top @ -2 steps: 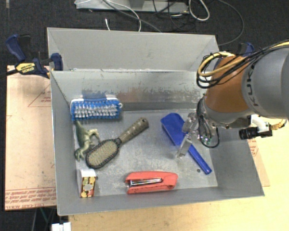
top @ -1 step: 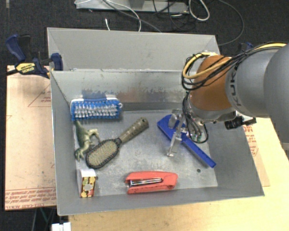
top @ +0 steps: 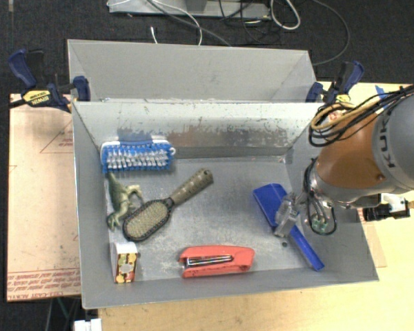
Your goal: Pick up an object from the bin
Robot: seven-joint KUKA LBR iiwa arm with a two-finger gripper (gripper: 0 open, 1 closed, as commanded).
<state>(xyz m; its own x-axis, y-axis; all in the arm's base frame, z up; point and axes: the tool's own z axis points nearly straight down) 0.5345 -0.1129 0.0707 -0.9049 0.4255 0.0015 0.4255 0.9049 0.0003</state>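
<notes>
My gripper (top: 285, 225) sits low in the right part of the bin (top: 193, 126), over the blue scoop (top: 268, 200), abt where the wide blade narrows into the handle. Can't tell from this view whether it's wide or narrow, nor whether it's touching the scoop or just above it.

The scoop lies flat on the floor. The blade points toward the back wall and the handle runs toward the front-right corner, near the right wall. Nothing else is close. The red stapler (top: 217, 259) is well apart at front centre. The hairbrush (top: 152, 216), green dino (top: 121, 198), blue brush (top: 138, 156) and small box (top: 125, 262) are all over on the left.

My read: the step in hand is getting a grip on the scoop at its neck. To do it well:
- Close across the handle's narrow width, not along its length and not on the blade, which prob. is too broad and thin to hold.
- Go right down to the floor first. A flat thing like this needs a low bite, else the grip slides over the top.
- Stay near the neck, since the blade end looks heavier. A grip far down the handle would let it tip and maybe slip out.
- Lift straight up and keep clear of the right wall. The handle tip is near it and could catch if I swing early.
- Check the scoop comes up w/ me before I leave the bin.
</notes>
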